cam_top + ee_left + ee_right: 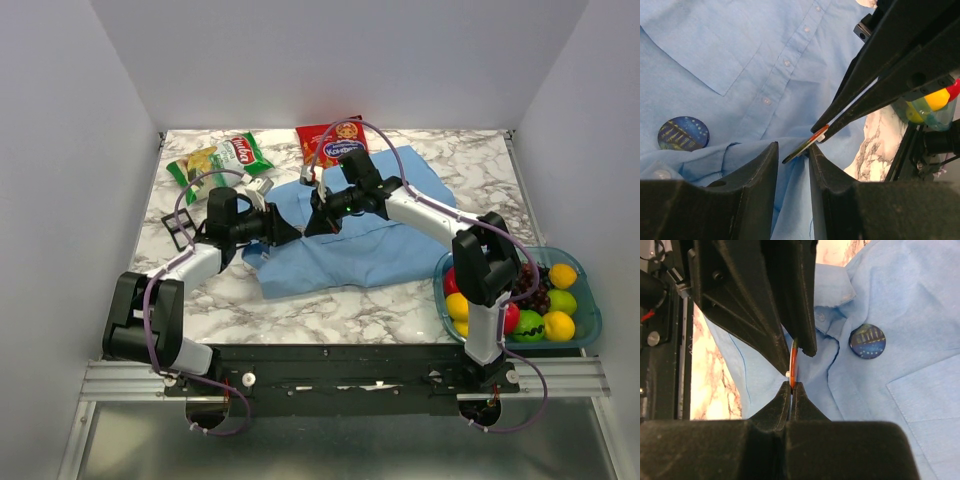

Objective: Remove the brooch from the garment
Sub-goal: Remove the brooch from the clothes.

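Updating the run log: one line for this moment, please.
right gripper shut on red-rimmed disc | left gripper open around it | brooch pinned on shirt

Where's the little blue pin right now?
In the left wrist view the brooch sits at the left on the blue shirt, between collar and chest pocket.

You will find printed lettering on the green snack bag [222, 160] and the red packet [332, 140]; none resolves into readable words.
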